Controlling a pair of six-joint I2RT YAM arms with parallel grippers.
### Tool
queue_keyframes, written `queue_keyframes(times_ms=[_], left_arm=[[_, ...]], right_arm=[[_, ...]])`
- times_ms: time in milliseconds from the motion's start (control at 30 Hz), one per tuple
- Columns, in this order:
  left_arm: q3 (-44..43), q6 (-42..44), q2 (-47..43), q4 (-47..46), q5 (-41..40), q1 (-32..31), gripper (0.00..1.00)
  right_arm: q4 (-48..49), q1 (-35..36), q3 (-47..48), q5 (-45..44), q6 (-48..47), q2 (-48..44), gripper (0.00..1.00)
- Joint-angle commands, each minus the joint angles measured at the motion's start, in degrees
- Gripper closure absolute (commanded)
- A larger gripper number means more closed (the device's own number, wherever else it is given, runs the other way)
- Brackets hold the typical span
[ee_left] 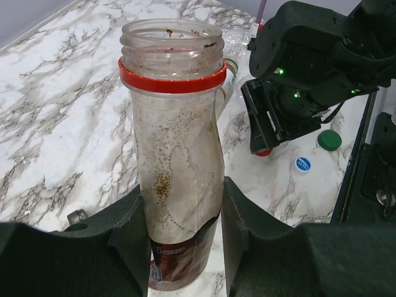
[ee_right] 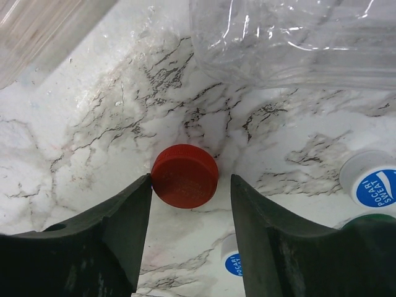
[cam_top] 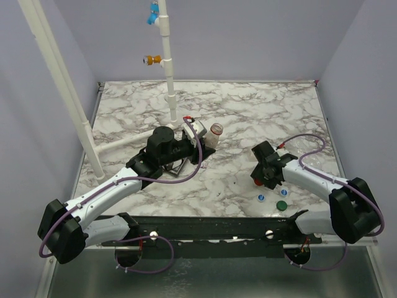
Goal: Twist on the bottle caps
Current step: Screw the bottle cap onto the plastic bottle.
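Observation:
My left gripper (ee_left: 179, 207) is shut on the lower body of a clear bottle (ee_left: 176, 136) with a reddish label and a red neck ring. The bottle's open mouth (cam_top: 214, 130) points upward. The right gripper (ee_right: 190, 185) is open, low over the table, with its fingers either side of the red cap (ee_right: 184, 176). Its left finger touches the cap and the right finger stands apart. Two white-and-blue caps (ee_right: 371, 182) (ee_right: 236, 263) and a green cap (ee_right: 371, 219) lie close by. A clear empty bottle (ee_right: 297, 37) lies just beyond the red cap.
A white pipe (cam_top: 167, 68) with blue and orange fittings rises at the back centre. A second white pipe (cam_top: 62, 87) slants up at the left. Another clear bottle (ee_right: 43, 31) lies at the upper left of the right wrist view. The loose caps (cam_top: 273, 200) sit near the front edge.

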State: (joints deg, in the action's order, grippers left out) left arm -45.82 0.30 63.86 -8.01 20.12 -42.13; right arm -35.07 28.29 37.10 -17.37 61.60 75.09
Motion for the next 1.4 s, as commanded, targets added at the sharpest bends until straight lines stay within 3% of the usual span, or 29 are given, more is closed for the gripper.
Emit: queue_keyframes(times_ms=[0,133,367,600,833,1067,1367], left_arm=[[-0.1,0.4,-0.2,-0.5,1.4,-0.2,1.0],[0.2,1.3,0.1,-0.2,1.0,-0.2,1.0],[0.4,8.8,3.3,-1.2,2.6,-0.1,1.0],[3.3,16.1,2.7,-6.0,3.6,-0.1,1.0],[7.2,22.1,-0.4,-6.8,0.7,-0.9,1.0],[7.5,25.7,-0.7,-5.9,-0.5,-1.6,1.0],[7.0,26.0,0.3,-5.9,0.0,-2.3,1.0]], right_arm=[[1.1,0.1,0.1,-2.4,-0.3,1.6,0.46],[0.6,0.1,0.1,-2.3,-0.9,0.8,0.58],[-2.6,0.1,9.3,2.1,-7.7,-3.3,0.66],[-4.0,0.1,23.2,13.1,-19.0,-8.7,0.66],[-2.8,0.1,32.8,30.5,-25.6,-9.9,0.67],[-0.8,0.1,35.6,45.3,-28.4,-8.1,0.67],[-0.7,0.1,35.5,49.7,-28.7,-6.7,0.67]])
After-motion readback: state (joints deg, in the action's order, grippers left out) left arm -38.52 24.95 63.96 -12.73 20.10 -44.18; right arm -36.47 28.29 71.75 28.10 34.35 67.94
